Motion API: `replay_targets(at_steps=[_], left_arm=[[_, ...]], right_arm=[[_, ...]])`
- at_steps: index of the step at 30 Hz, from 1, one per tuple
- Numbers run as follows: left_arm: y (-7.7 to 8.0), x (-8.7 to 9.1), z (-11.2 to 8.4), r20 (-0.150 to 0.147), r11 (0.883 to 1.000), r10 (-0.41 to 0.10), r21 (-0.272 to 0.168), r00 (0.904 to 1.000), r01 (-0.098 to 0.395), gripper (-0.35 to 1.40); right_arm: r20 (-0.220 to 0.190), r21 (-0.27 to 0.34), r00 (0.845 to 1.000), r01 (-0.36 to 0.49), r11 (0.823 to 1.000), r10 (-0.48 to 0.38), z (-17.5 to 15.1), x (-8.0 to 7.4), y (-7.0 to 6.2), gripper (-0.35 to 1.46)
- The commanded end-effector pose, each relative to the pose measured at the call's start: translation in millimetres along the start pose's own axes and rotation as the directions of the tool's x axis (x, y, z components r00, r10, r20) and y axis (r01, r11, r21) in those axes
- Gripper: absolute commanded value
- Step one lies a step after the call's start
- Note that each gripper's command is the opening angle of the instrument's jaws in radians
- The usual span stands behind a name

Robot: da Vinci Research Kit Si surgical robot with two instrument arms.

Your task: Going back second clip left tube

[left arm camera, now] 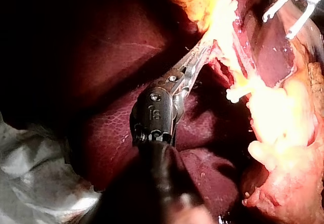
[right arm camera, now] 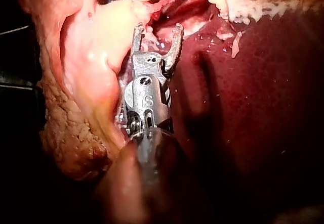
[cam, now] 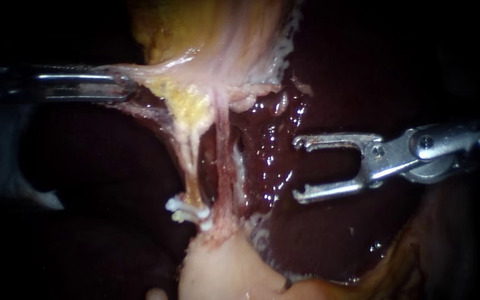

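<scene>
The right instrument [cam: 300, 169] comes in from the right with its two forked jaws spread wide and nothing between them (only dark liver [cam: 329, 233] shows through the gap). Its tips lie well to the right of the left tube [cam: 194, 161], a thin yellowish strand running down from the fatty mass above. The pinker right tube [cam: 224, 166] stands between that strand and the jaws. A white clip [cam: 187, 211] sits across the lower end of the left tube, below and to the left of the open jaws and well apart from them. Whether it is one clip or two set close together cannot be told.

The left instrument [cam: 119, 87] reaches in from the left with its jaws pressed together on a fold of pale tissue [cam: 162, 72], which stretches taut toward it. Both tubes hang straight and tight beneath that fold. In the left wrist view the clip lies ahead of these jaws and off to one side, not touching them.

In the right wrist view the spread jaws sit over the liver, with glistening pale tissue just beside them.

The liver is dark red and wet, with a raw, shiny patch between the right tube and the open jaws. All around is dark, and the left wrist view shows a crumpled grey sheet [left arm camera: 40, 178] beside the liver.
</scene>
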Motion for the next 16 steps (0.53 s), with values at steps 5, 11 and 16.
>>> replay_targets(at_steps=[5,11,16], left_arm=[[0.1,-1.1,1.9,0.000,1.000,0.007,-0.002,1.0000,-0.007,-0.35],[-0.4,-1.3,2.3,0.000,1.000,0.010,-0.005,1.0000,-0.010,-0.35],[-0.5,-1.2,2.2,0.001,1.000,0.010,-0.007,0.9999,-0.010,-0.35]], right_arm=[[0.000,0.000,1.000,0.000,1.000,0.000,0.0,-0.1,0.0,0.49],[0.000,-0.001,1.000,0.000,1.000,0.000,0.0,-0.1,0.0,0.49],[0.001,-0.002,1.000,-0.001,1.000,0.001,0.1,-0.1,0.0,0.49]])
